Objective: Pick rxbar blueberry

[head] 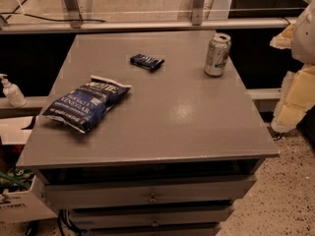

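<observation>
rxbar blueberry point(146, 61): one, lying flat at the far middle of the one grey drawer table point(162, 127). One blue chip bag point(86, 103) lies front-left and one can point(217, 54) stands far right. Beyond the table's right edge hangs the gripper point(299, 90), cut off by the frame; it is released.

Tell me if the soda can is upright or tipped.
Upright: the can stands on its base, lid facing up. The claw is off the table's right edge.
</observation>
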Available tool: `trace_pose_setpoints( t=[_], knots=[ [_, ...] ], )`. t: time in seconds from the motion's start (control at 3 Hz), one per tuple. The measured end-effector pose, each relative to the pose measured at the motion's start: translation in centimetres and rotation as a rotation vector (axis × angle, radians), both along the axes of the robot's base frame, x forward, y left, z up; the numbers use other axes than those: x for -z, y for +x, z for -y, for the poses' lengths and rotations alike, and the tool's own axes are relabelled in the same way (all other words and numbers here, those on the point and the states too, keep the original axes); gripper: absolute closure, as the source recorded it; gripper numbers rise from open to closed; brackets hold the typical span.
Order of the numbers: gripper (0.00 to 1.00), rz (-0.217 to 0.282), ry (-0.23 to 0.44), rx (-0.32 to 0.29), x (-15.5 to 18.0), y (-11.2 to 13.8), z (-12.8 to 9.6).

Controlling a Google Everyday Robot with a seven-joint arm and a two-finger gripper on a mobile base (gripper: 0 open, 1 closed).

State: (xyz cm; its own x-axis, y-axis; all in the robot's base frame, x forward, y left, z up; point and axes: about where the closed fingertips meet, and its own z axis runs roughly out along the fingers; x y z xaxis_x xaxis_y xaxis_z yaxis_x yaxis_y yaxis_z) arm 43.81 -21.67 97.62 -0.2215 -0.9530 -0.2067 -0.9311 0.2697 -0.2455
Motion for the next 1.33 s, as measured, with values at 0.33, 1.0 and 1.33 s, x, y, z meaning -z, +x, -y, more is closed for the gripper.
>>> trace_pose_setpoints(
  t=[0.33,1.0,1.33],
  knots=[
    [0.00,0.000,0.000,0.000,0.0,0.0,0.0],
    [0.00,0.019,0.077,-0.036,1.4,0.8,-0.6],
    [0.00,0.017,0.206,-0.051,4.3,3.0,-2.8]
  ],
)
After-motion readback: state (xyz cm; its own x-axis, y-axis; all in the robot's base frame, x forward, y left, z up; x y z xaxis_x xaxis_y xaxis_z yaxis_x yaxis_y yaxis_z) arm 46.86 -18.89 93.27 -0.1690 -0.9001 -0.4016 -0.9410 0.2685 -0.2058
